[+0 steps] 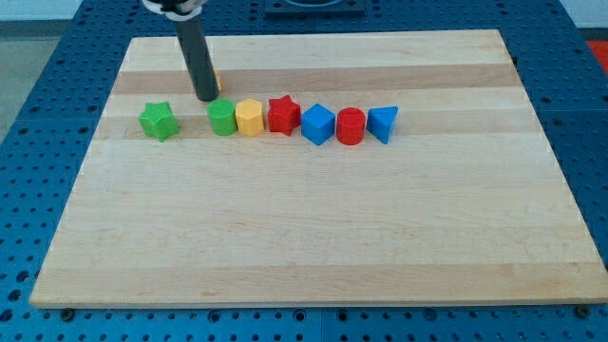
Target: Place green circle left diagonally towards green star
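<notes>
The green circle (222, 119) sits on the wooden board (313, 228) in the upper left part of the view. The green star (159, 121) lies to its left with a gap between them. My tip (206, 98) is just above and slightly left of the green circle, close to its top edge. The rod comes down from the view's top.
A row of blocks runs rightward from the green circle: yellow hexagon (249, 118), red star (283, 115), blue cube (318, 124), red cylinder (351, 125), blue triangle (383, 123). A yellow-orange block (218, 84) is mostly hidden behind the rod.
</notes>
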Available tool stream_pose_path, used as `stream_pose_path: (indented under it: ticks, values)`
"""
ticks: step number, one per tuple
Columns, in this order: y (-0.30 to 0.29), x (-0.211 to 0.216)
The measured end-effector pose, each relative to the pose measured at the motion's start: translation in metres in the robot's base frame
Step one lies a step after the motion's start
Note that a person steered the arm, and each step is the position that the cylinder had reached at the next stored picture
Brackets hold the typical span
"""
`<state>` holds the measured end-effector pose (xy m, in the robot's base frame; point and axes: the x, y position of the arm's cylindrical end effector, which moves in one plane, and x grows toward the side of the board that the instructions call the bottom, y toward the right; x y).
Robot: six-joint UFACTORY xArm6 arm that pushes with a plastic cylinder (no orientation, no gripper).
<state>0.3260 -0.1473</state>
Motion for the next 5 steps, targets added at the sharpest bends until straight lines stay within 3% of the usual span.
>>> stream_pose_path:
  ticks: [5]
  values:
    - [0.037,0.062]
